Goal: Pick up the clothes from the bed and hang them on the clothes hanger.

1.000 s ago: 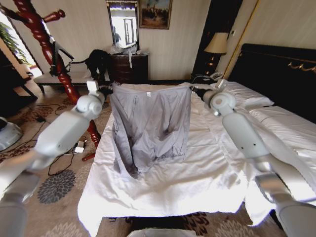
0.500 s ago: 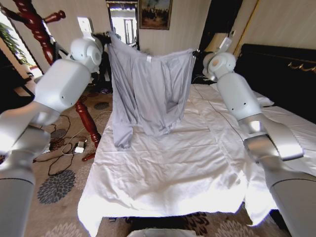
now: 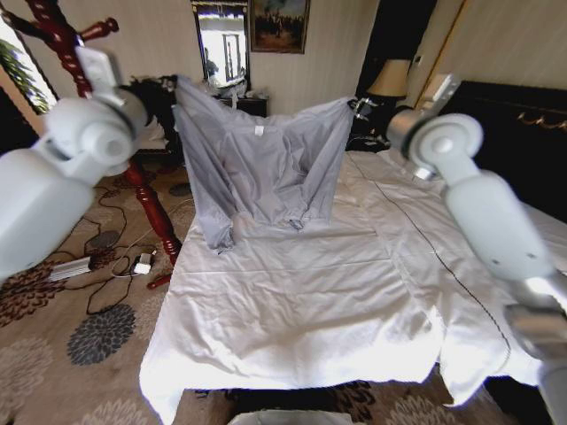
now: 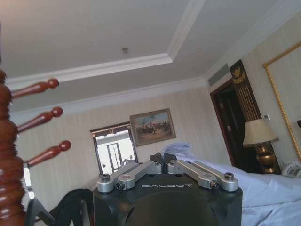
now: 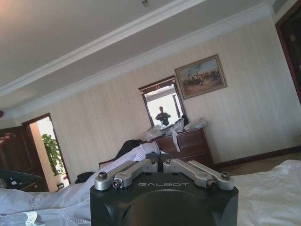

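Note:
The clothes [image 3: 261,173], a light grey-blue collared shirt, hang spread out between my two raised arms over the far part of the bed [image 3: 301,310]. My left gripper [image 3: 180,82] is shut on one shoulder corner and my right gripper [image 3: 353,103] on the other. In the left wrist view the left gripper [image 4: 163,158] pinches pale fabric [image 4: 268,193]. The right gripper [image 5: 159,156] also holds the cloth [image 5: 61,200]. A black shoulder-shaped piece [image 4: 36,211] beside the wooden stand looks like the clothes hanger.
A tall reddish-brown coat stand [image 3: 62,44] rises left of the bed, close to my left arm. Cables and a power strip [image 3: 75,266] lie on the patterned carpet. A dark dresser with a mirror [image 3: 221,44] stands against the far wall, and a lamp [image 3: 388,80] by the headboard.
Both arms have risen and spread apart. The shirt has come up off the duvet and is pulled wider and toward the left.

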{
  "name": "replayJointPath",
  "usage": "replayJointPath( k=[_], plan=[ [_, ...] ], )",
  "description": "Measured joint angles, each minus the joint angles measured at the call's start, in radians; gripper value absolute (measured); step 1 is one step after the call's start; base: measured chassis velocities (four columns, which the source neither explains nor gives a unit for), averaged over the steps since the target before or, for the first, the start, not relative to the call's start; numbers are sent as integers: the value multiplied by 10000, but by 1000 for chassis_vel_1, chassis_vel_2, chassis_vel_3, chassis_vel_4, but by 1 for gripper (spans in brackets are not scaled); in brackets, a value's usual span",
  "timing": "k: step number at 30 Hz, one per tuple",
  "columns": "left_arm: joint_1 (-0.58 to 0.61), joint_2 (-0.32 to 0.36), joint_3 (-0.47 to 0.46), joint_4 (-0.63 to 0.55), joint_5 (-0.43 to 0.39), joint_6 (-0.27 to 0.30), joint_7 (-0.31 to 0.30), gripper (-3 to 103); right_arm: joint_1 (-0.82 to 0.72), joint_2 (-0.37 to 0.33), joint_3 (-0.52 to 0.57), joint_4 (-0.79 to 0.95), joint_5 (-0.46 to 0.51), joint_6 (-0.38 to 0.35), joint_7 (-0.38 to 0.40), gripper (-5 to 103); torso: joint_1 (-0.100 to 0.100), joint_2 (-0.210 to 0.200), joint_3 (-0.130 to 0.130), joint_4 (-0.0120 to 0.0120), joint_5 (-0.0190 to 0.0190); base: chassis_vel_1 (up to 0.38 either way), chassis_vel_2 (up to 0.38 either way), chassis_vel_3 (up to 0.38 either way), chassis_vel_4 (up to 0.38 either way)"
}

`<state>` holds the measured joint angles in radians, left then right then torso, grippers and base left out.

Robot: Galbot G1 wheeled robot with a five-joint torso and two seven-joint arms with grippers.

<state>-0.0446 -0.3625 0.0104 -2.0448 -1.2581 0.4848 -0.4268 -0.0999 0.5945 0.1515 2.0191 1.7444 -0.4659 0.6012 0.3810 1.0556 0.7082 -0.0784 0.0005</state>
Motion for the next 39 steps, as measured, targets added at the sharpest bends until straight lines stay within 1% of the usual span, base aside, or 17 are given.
replayJointPath(
  k=[1, 2, 4, 6, 7, 10, 14, 17, 20, 24, 26, 29, 31, 34, 35, 36, 39],
  plan=[
    [424, 563, -586, -560, -379, 12, -5, 0, -291, -441, 634, 696, 640, -55, 315, 1, 1, 0, 0, -2, -5, 0, 0, 0, 0],
    [424, 563, -586, -560, -379, 12, -5, 0, -291, -441, 634, 696, 640, -55, 315, 1, 1, 0, 0, -2, -5, 0, 0, 0, 0],
    [597, 1413, -1226, -1385, -1002, -23, -3, 0, -909, -1316, 2201, 1731, 1709, -173, 643, 1, 3, 0, 1, 10, -10, 0, 0, 0, 0],
    [124, 1869, -1395, -1769, -1696, 15, -109, 0, -1559, -2063, 3632, 2331, 2786, -324, 921, 1, 0, 1, -1, 5, -5, 0, 0, 0, 0],
    [124, 1869, -1395, -1769, -1696, 15, -109, 0, -1559, -2063, 3632, 2331, 2786, -324, 921, 1, 0, 1, -1, 5, -5, 0, 0, 0, 0],
    [-756, 2273, -1425, -2064, -2762, 401, -384, 0, -2665, -3041, 5816, 2766, 4440, -535, 1253, 1, 2, 1, 2, -7, 2, 0, 0, 0, 0],
    [-646, 2404, -1408, -2391, -3040, 807, -698, 0, -2980, -3248, 6574, 2861, 5299, -804, 1632, 1, 5, 0, 4, 10, -11, 0, 0, 0, 0],
    [51, 2112, -1375, -2599, -2640, 1074, -1026, 0, -3109, -2962, 6208, 2832, 4818, -1012, 1731, 1, 3, 1, 3, 4, -11, 0, 0, 0, 0],
    [944, 1609, -1267, -2771, -2344, 1342, -1491, 0, -3251, -2333, 5244, 2710, 3833, -1114, 1773, 1, 4, -2, 6, 1, -3, 0, 0, 0, 0],
    [3134, 59, -659, -2262, -387, 1463, -2003, 0, -4067, -776, 3533, 2067, 1531, -1163, 1544, 1, 18, -8, 13, 3, -10, 0, 0, 0, 0],
    [3556, -297, -522, -1988, 29, 1464, -2016, 0, -4233, -465, 3204, 1828, 1093, -1177, 1373, 1, 16, -8, 12, 2, -8, 0, 0, 0, 0],
    [4374, -1132, -155, -897, 1209, 1466, -1708, 0, -4417, 412, 2145, 846, -361, -1185, 865, 1, 8, -6, 7, 5, -7, 0, 0, 0, 0],
    [4473, -1374, -75, -587, 1404, 1466, -1658, 0, -4378, 671, 1804, 467, -767, -1184, 705, 1, 8, -6, 8, 4, -7, 0, 0, 0, 0],
    [4437, -2348, 270, 932, 2235, 1463, -1265, 0, -3831, 1787, 529, -1149, -2206, -1084, 204, 1, 10, -7, 10, 5, -4, 0, 0, 0, 0],
    [4107, -2815, 539, 1830, 2647, 1415, -1059, 0, -3394, 2285, 13, -1845, -2694, -1039, 15, 1, 10, -7, 10, 5, -3, 0, 0, 0, 0],
    [4107, -2815, 539, 1830, 2647, 1415, -1059, 0, -3394, 2285, 13, -1845, -2694, -1039, 15, 1, 10, -7, 10, 5, -3, 0, 0, 0, 0],
    [2918, -3865, 1327, 4023, 3206, 1283, -635, 0, -1978, 3267, -1139, -3757, -3880, -871, -584, 1, 14, -8, 11, 11, -11, 0, 0, 0, 0]
  ],
)
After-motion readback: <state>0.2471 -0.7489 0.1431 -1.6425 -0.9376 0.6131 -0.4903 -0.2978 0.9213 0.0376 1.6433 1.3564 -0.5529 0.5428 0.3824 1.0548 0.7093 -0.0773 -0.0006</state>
